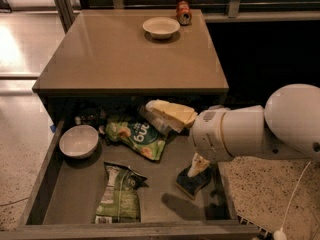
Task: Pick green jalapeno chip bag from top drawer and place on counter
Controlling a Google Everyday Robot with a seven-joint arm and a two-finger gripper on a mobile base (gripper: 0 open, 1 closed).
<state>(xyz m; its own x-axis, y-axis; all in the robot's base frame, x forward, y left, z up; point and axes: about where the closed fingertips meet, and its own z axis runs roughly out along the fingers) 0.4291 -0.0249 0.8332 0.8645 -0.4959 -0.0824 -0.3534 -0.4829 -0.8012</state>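
From my remote seat I see the top drawer (135,229) pulled out below the worktop (125,59). The green jalapeno chip bag (119,194) lies flat on the drawer floor at about 7 o'clock from the drawer's middle, its lower end close to the front rim and its twisted dark top pointing towards the back. Nothing is touching it.

My claw (184,140) hangs over the right part of the drawer, at about 3 o'clock from the middle, on the end of the thick white arm that comes in from the right. It stands wide with nothing in it: one cream finger reaches out towards 10 o'clock under the worktop edge, and the other points down at 6 o'clock. The claw is well apart from the chip bag, which sits at its 8 o'clock.

A dark sponge-like block (192,182) lies just under the lower finger. A brighter green bag (137,136) lies at 12 o'clock of the chip bag, and a white bowl (79,141) at its 10 o'clock. On the worktop, at the far edge, stand a second bowl (161,27) and a reddish can (183,12).
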